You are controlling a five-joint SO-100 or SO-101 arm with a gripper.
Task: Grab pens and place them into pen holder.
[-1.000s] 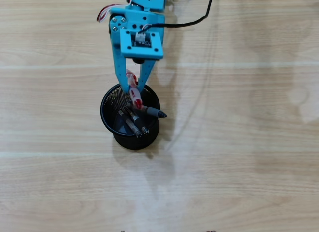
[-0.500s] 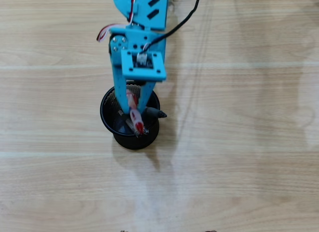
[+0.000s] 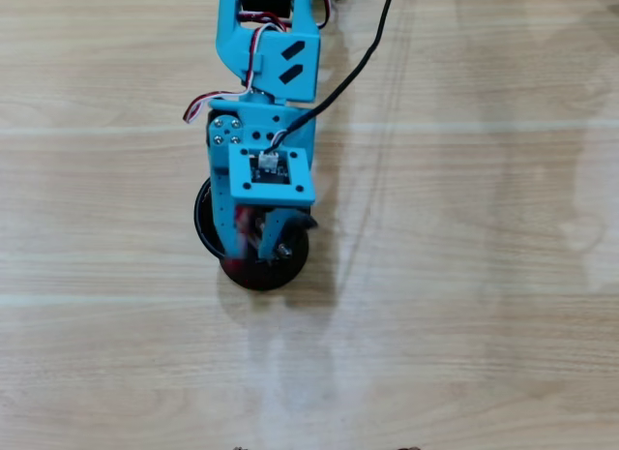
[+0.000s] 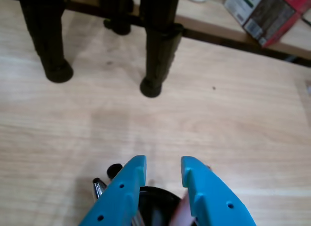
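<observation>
In the overhead view my blue gripper hangs straight over the pen holder, a round black mesh cup on the wooden table. Its jaws stand apart. The red pen shows as a blur between them, inside the cup's mouth. Other pens lean in the cup: a silver end and a black cap stick out at the right rim. The wrist view shows the gripper open above the pen holder, a red blur of the red pen by the right finger, and pen ends at the left.
A black cable runs from the arm toward the top of the overhead view. In the wrist view, black furniture legs stand on the table beyond the cup, and a printed box lies at the top right.
The arm has moved down the overhead view with the red pen until the gripper is over the cup. The jaws, earlier closed on the pen, have spread and the pen now blurs inside the cup.
</observation>
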